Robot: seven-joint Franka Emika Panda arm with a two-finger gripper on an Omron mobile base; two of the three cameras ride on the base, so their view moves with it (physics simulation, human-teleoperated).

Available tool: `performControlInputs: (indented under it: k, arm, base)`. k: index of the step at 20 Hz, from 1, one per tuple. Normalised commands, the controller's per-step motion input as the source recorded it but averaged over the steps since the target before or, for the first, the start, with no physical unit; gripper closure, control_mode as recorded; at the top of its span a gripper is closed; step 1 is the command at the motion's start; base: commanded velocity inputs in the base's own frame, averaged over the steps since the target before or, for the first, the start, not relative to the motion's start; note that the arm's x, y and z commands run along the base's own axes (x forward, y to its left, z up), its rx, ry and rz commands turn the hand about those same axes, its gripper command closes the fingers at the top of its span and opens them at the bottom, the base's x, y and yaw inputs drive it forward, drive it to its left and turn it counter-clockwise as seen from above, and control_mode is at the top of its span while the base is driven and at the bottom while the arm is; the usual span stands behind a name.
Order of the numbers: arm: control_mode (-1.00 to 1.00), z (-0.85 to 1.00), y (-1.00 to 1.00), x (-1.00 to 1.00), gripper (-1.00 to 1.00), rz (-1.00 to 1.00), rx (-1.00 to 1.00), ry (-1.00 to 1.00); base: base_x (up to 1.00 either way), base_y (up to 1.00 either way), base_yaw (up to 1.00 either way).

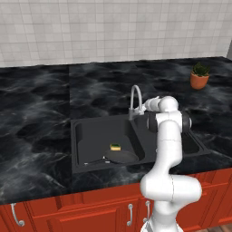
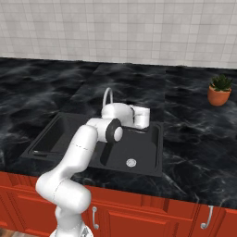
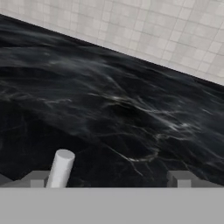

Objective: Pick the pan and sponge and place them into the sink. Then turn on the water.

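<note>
Pan [image 1: 120, 157] and sponge [image 1: 115, 147] lie in the sink [image 1: 90, 136]. Claw [image 3: 109, 179] wide, empty, at the faucet [image 1: 136, 97]; next, nudge its lever.

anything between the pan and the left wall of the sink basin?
Bare basin floor, apart from the pan's own thin handle reaching left toward that wall of the sink. The sponge sits behind the pan, not in that stretch. Seen in the left base view.
</note>
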Motion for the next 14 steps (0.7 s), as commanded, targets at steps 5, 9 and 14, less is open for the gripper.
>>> performControlInputs:
  k: [5, 9, 14]
  arm:
    - [-1.0, -0.18, -0.53, 0.43, -1.0, 0.1, 0.01, 0.0]
    - [-1.0, -0.24, -0.8, 0.36, -1.0, 0.0, 0.0, 0.0]
    - [-1.0, -0.3, -0.99, 0.35, -1.0, 0.0, 0.0, 0.03]
  base:
    - [0.0, 0.0, 0.0]
    - [0.0, 0.0, 0.0]
    - [0.0, 0.0, 0.0]
